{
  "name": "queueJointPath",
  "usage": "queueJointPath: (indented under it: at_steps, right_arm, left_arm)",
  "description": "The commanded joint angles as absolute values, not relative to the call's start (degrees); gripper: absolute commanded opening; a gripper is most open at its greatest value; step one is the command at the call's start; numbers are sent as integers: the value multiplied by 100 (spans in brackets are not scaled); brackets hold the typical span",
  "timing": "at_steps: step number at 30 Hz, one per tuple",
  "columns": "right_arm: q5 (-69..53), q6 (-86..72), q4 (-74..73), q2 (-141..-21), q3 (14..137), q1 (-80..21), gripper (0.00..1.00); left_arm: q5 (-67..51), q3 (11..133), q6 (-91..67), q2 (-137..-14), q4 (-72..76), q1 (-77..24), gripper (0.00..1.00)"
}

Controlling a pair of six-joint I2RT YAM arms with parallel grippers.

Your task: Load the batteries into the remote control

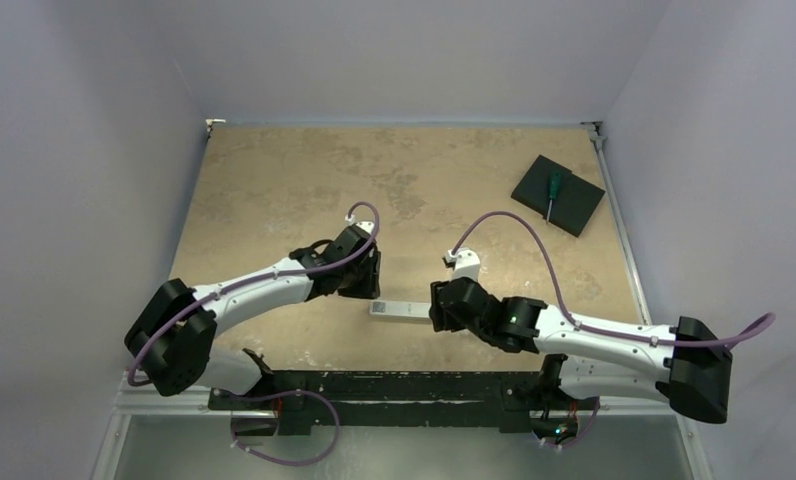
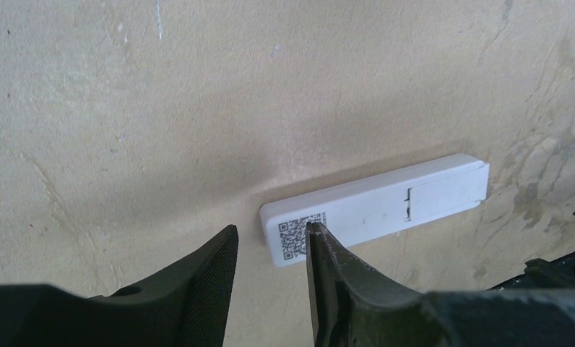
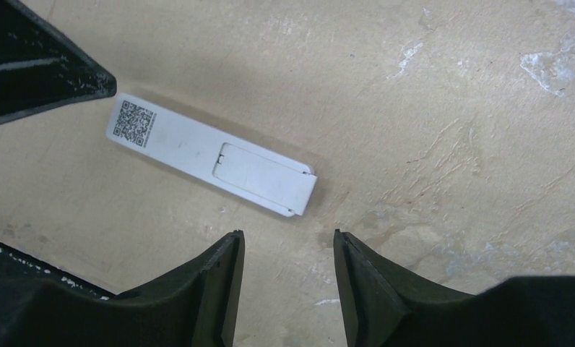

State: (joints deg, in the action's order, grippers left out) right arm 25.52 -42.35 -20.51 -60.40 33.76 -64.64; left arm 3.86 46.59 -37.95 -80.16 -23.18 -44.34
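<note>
The white remote control (image 1: pixel 399 309) lies back side up on the table between the two arms, a QR code at one end and the battery cover slightly open at the other. It also shows in the left wrist view (image 2: pixel 375 206) and the right wrist view (image 3: pixel 212 155). My left gripper (image 2: pixel 270 235) is open and empty just short of the QR end; one fingertip overlaps the code in view. My right gripper (image 3: pixel 288 242) is open and empty just short of the cover end. No batteries are in view.
A black square pad (image 1: pixel 559 194) with a green-handled screwdriver (image 1: pixel 552 190) on it lies at the far right of the table. The black base rail (image 1: pixel 394 390) runs along the near edge. Grey walls enclose the table.
</note>
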Motion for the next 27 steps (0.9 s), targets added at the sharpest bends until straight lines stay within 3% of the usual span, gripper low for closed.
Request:
queueJointPath:
  at_steps: [1,10,27]
  right_arm:
    - [2463,-4195,-1719,-6104,3548,-6324,57]
    - [2433,-4431,-1497,-6450,3545,-6150,66]
    - [2424,-4766,-1440,-7277,3842,-5994,65]
  left_arm:
    - [350,4455,-3926,-7778,-2274,-4441,40]
    - [58,4028,-4073,-7752,-1755,-4438,46]
    - [-146,3742,-4069,-7656,-1446,-4443,46]
